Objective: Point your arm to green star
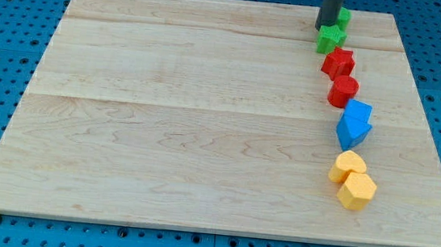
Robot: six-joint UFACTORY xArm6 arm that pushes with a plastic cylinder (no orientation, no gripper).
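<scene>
Left and middle of the wooden board (166, 94): bare. Over at the view's right, a column of blocks. Up top, my tip (326, 27) planted right against the green star (331, 40), with a second green block (343, 16) peeking out behind the rod. No pincer on this rig, just a rod. Pointing looks essentially done; nothing left but holding there. Below: red star (338, 63), red cylinder (343, 91), blue blocks (354, 123), yellow blocks (353, 181).

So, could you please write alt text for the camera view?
My tip rests at the green star near the wooden board's top right. Below run a red star, red cylinder, two blue blocks and two yellow blocks.
</scene>
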